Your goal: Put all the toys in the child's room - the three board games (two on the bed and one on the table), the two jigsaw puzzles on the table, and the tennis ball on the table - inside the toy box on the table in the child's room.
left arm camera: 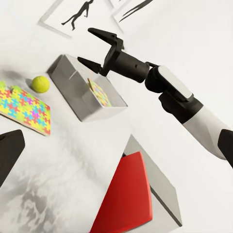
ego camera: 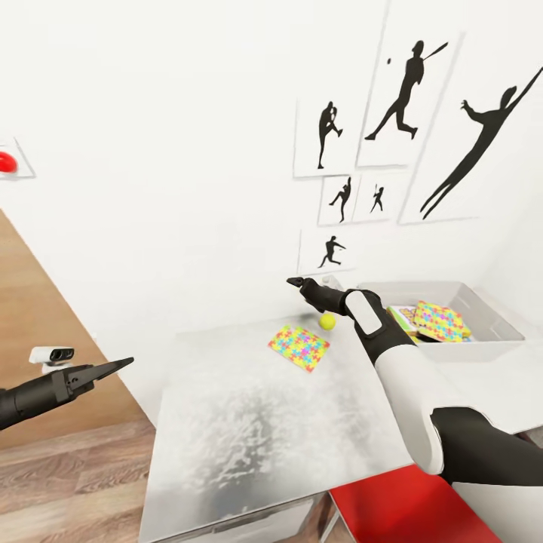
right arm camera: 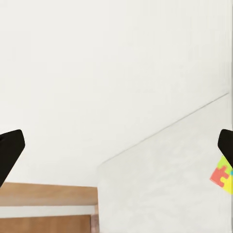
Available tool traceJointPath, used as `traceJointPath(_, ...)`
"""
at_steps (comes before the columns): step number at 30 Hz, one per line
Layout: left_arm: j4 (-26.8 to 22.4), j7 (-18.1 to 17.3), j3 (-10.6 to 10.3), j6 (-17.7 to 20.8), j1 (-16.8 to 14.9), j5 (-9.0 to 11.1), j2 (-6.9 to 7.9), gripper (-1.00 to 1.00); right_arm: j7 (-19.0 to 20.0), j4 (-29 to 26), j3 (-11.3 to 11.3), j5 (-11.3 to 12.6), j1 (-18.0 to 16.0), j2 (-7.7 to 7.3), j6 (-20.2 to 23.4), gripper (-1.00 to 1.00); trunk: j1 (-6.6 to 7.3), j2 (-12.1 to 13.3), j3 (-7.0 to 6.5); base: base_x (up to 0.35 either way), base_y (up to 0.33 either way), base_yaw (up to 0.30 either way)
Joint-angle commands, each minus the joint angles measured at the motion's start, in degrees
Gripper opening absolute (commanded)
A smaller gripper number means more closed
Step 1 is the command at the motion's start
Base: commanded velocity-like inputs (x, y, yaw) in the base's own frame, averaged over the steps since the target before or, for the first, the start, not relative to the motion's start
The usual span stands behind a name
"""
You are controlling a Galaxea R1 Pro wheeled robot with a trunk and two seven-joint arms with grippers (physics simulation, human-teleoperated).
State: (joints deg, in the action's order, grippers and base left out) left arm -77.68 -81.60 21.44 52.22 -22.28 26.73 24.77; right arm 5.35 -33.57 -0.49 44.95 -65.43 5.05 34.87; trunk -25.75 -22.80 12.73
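1. The worktop (ego camera: 249, 422) is a pale, mottled slab with a flat, square-edged top.
2. On it lies a flat jigsaw puzzle (ego camera: 299, 347) with many colours, and just beside it a round yellow tennis ball (ego camera: 326, 321).
3. The grey, rectangular toy box (ego camera: 494, 320) holds colourful flat boxes.
4. The right gripper (ego camera: 302, 289) hangs above the ball; the left wrist view shows its fingers (left arm camera: 104, 35) wide apart, empty.
5. The left gripper (ego camera: 105, 371) is off the worktop, and I cannot tell its opening.

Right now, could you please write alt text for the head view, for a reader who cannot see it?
The right arm's open black claw hovers above a yellow tennis ball and a colourful jigsaw puzzle lying flat on a pale grey table. Beside them, a grey plastic toy box already holds colourful flat boxes.
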Motion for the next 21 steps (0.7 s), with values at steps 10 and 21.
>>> traceJointPath(10, -0.01, -0.05, 0.00, 0.60, -0.04, 0.04, 0.02, 1.00, 0.13, -0.06, -0.03, -0.11, -0.05, 0.04, 0.20, 1.00, -0.04, -0.11, 0.05, 0.034, 0.024, -0.007)
traceJointPath(21, -0.01, -0.11, 0.00, 0.60, -0.11, 0.08, 0.02, 1.00, 0.10, -0.10, -0.11, -2.26, -0.05, 0.18, 0.20, 1.00, -0.04, -0.11, 0.05, 0.049, 0.039, 0.000)
